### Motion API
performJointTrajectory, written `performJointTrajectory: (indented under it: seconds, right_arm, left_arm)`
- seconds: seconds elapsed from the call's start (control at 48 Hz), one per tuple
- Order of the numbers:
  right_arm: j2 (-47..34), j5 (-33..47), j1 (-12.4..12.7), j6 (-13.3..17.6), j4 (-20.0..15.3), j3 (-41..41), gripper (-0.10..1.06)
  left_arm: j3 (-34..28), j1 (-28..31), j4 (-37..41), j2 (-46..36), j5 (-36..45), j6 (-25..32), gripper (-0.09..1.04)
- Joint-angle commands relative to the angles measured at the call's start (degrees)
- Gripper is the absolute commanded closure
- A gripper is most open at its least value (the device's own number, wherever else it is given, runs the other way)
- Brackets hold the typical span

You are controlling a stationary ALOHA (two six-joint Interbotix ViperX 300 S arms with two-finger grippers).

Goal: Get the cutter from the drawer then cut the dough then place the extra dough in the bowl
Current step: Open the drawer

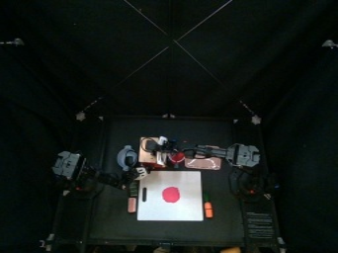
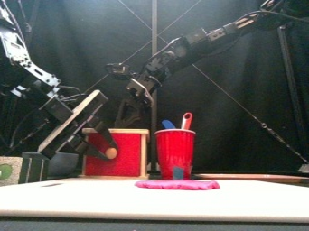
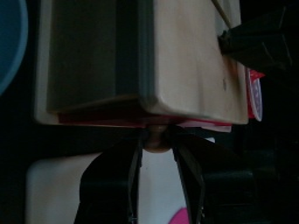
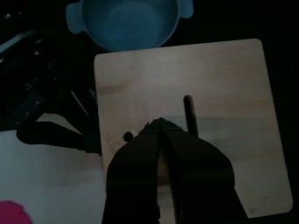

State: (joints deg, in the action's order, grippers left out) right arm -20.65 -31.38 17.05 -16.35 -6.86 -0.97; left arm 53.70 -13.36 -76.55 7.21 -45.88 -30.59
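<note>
You are on the first step: opening the drawer (image 2: 126,161) to reach the cutter. The cutter is out of sight and, going by the task, most likely inside.

The wooden box (image 4: 222,96) sits toward the back of the table, behind the white board (image 1: 192,180). Its red drawer face is turned toward the table's front edge, so the drawer should slide front to back.

Your left gripper (image 3: 159,143) reaches in low from the left. Its jaws are drawn narrow around the small round knob (image 2: 111,153) in the middle of that face, and they look clamped on it. Your right gripper (image 4: 160,129) comes down from above with its jaws pressed together and nothing between them. Its tips are at the box's top beside the slot, though whether they touch the wood is unclear. The drawer looks closed, or barely started.

The next move calls for a straight pull toward the table's front, along the sliding line, while the right gripper holds the box down so it does not drag forward.

The dough (image 1: 169,194), a flat red disc with no long axis, lies uncut in the middle of the board. The bowl (image 4: 122,22) stands empty just left of the box, and a red cup (image 2: 175,153) stands just right of it
</note>
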Motion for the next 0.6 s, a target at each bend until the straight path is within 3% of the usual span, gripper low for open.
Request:
performJointTrajectory:
  seconds: [0.021,0.604]
  right_arm:
    - [0.53,-0.09,0.0,0.09,0.0,-0.44,0.94]
    - [0.44,-1.23,0.35,0.18,0.0,-0.26,0.94]
  left_arm:
    - [0.09,-2.2,-0.7,-0.44,0.7,0.18,0.42]
    - [0.18,-6.94,-2.72,-0.79,0.79,0.18,0.42]
